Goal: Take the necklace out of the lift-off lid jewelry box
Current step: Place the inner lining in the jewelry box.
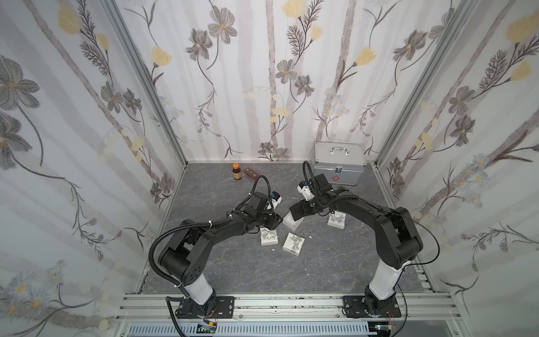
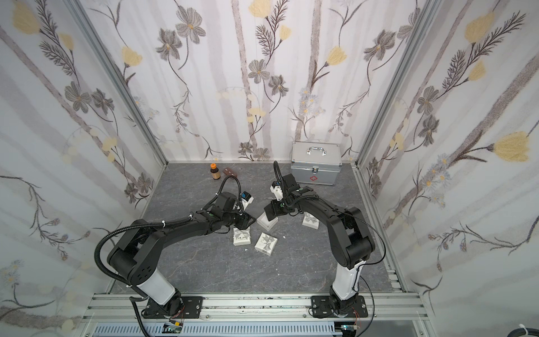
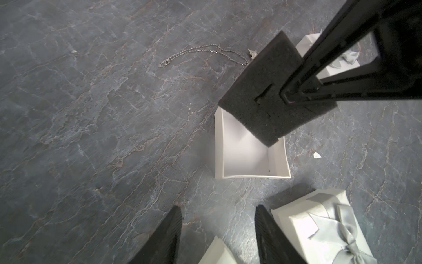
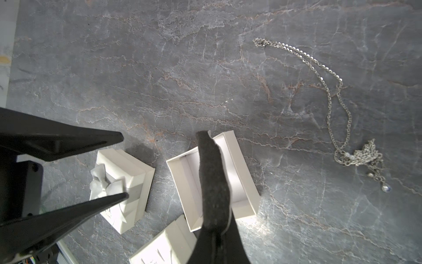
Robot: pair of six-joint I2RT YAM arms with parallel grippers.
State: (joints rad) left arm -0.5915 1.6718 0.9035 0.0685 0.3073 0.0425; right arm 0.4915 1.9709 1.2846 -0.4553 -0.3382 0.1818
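The right pincer (image 3: 285,97) was clamped on a dark foam insert (image 3: 258,75), jaws pressed together on one edge of it. It held the insert tilted in the air, directly above the open white box (image 3: 249,176). The lower corner of the insert hung over the box mouth; whether it touched the rim I cannot tell. The part of the box inside that showed under this pincer was bare white. The necklace (image 4: 363,156) was out of the box: it lay on the grey table (image 3: 91,114), off to one side of the right pincer and well apart from the box. Its chain was stretched in a long loop w/ the pendant end bunched in a small heap. Seen from the left pincer (image 3: 218,206), the necklace lay ahead of the tips, farther away than the box. The left pincer had its jaws apart w/ nothing btw. them, low over the table, close over a closed box w/ a grey bow (image 4: 121,169). A 2nd bowed box (image 3: 319,228) stood just beside one of its fingers. In both top views the 2 pincers faced each other, tips near, w/ the open box below the right one.
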